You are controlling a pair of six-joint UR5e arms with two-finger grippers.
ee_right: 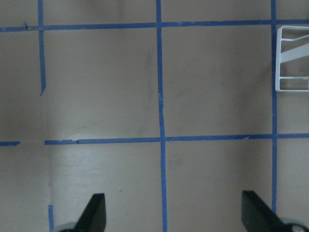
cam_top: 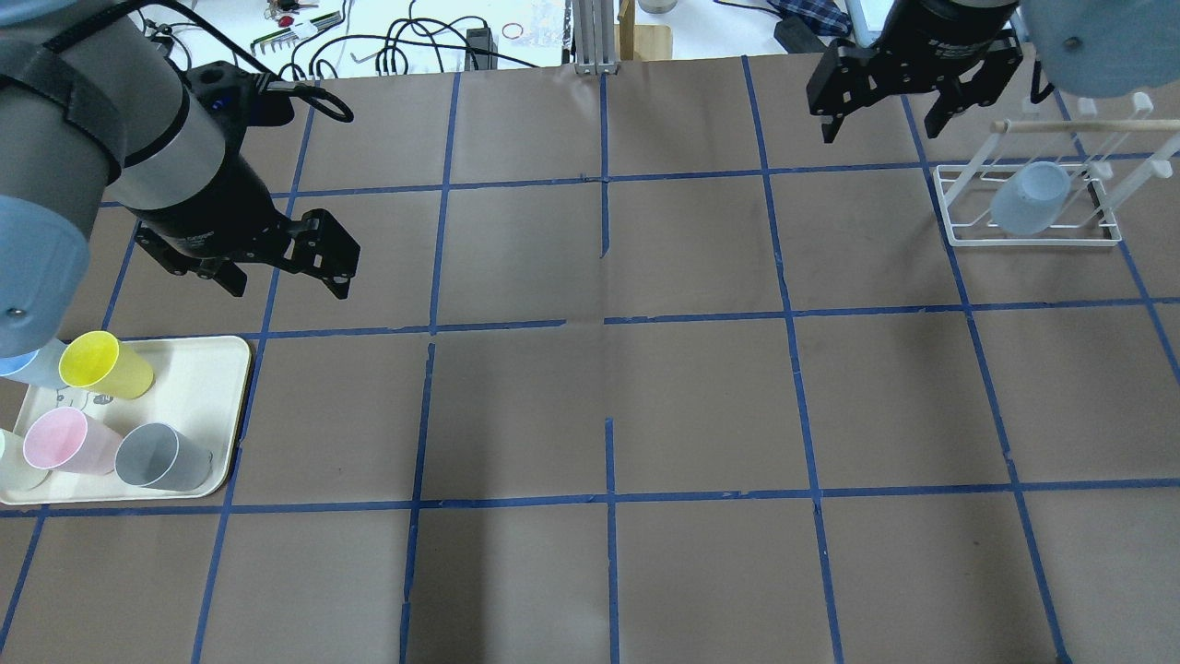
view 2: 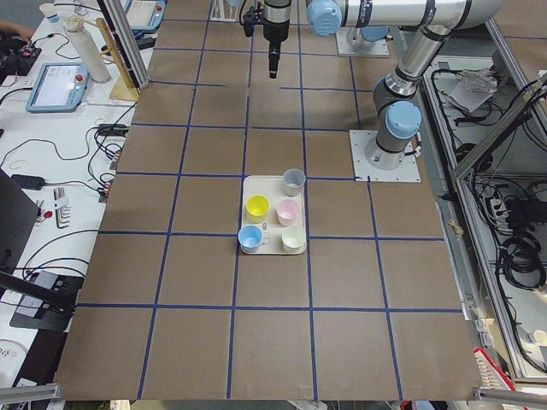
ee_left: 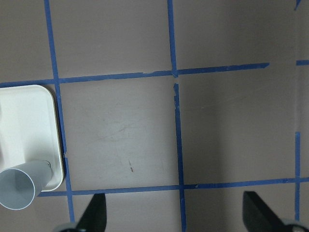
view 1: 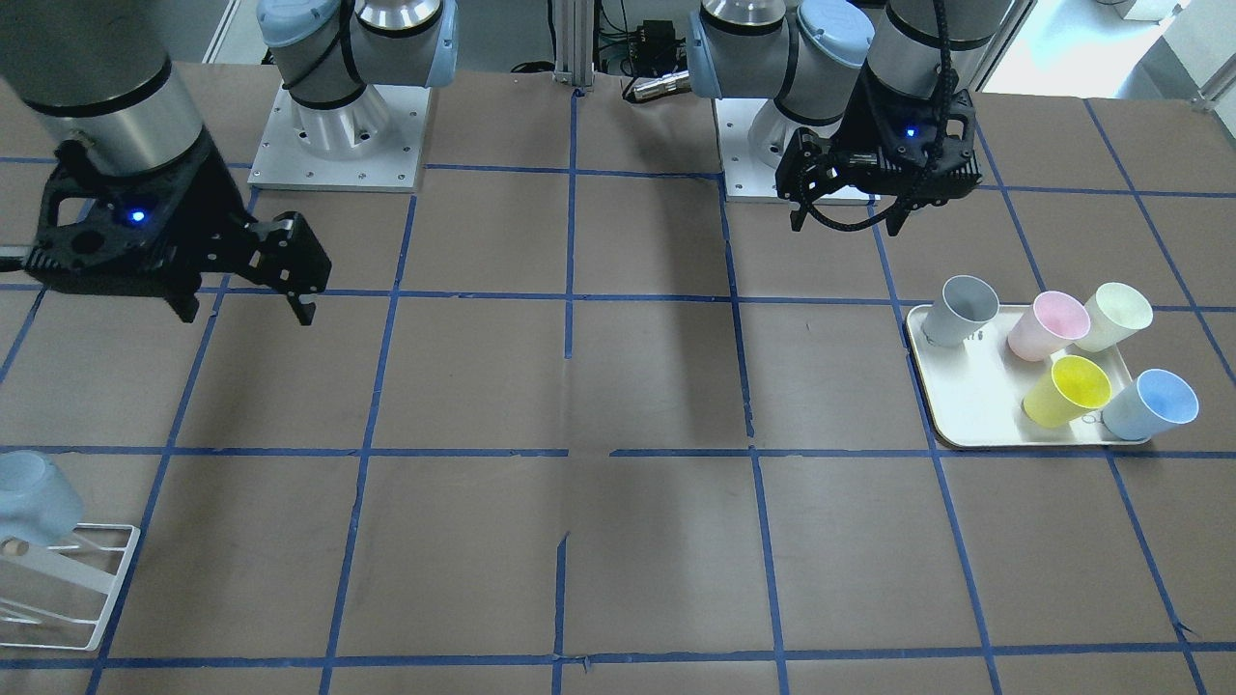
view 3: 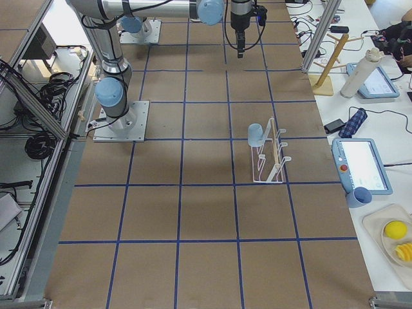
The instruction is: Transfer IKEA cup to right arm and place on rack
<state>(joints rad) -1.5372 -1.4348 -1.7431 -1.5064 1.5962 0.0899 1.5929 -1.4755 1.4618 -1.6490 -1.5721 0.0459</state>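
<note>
One pale blue IKEA cup [cam_top: 1031, 198] hangs tilted on the white wire rack [cam_top: 959, 235] at the table's far right; it also shows in the front view [view 1: 34, 497]. Its twin [view 1: 1151, 403] stands on the cream tray [view 1: 970, 405]; in the overhead view my left arm hides most of it. My left gripper [cam_top: 286, 281] is open and empty, above the table just beyond the tray. My right gripper [cam_top: 878, 129] is open and empty, to the left of the rack. The wrist views show both sets of fingertips [ee_left: 94, 215] [ee_right: 94, 212] spread over bare table.
The tray also holds yellow [cam_top: 106, 364], pink [cam_top: 64, 441], grey [cam_top: 164, 456] and cream [view 1: 1117, 316] cups, all standing upright. Blue tape lines grid the brown table. Cables and tools lie beyond the far edge [cam_top: 415, 41].
</note>
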